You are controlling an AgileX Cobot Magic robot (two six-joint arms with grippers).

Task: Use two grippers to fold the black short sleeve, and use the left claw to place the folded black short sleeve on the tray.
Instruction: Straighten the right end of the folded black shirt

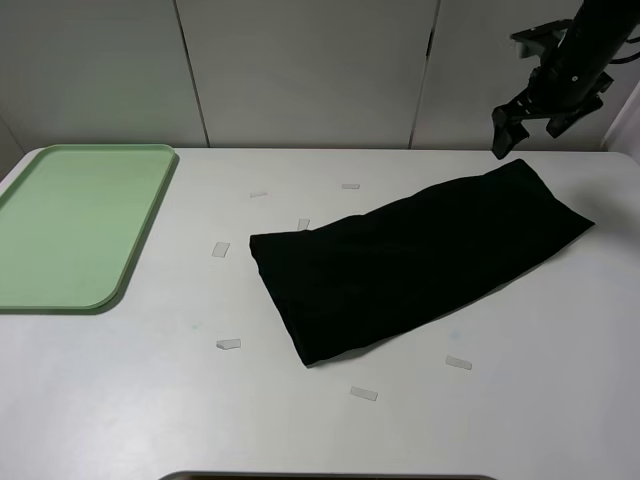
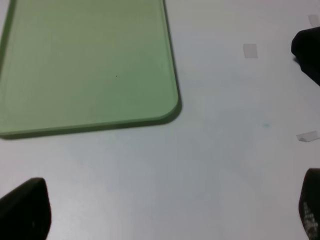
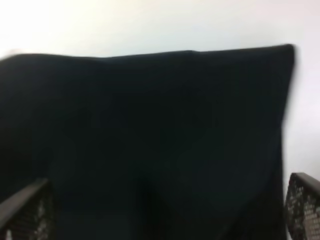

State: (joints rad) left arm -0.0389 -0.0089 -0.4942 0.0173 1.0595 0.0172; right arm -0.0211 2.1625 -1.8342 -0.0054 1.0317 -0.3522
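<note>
holding both hands wide and empty, right hand [image 1: 528, 128] over the black cotton short sleeve [image 1: 410, 265] lying part-folded on the white worktop [image 1: 150, 400], left hand [image 2: 167, 212] near the pale green plastic tray [image 1: 60, 225], probably readying another fold.

We list: the black short sleeve [image 1: 420, 265], solid black across its whole visible face; the tray [image 1: 60, 230], pale green, unpatterned; the table [image 1: 150, 420], flat white; small tape strips [image 1: 229, 344] on it, translucent pale grey; the wall panels [image 1: 300, 70], off-white, parted by thin dark seams.
</note>
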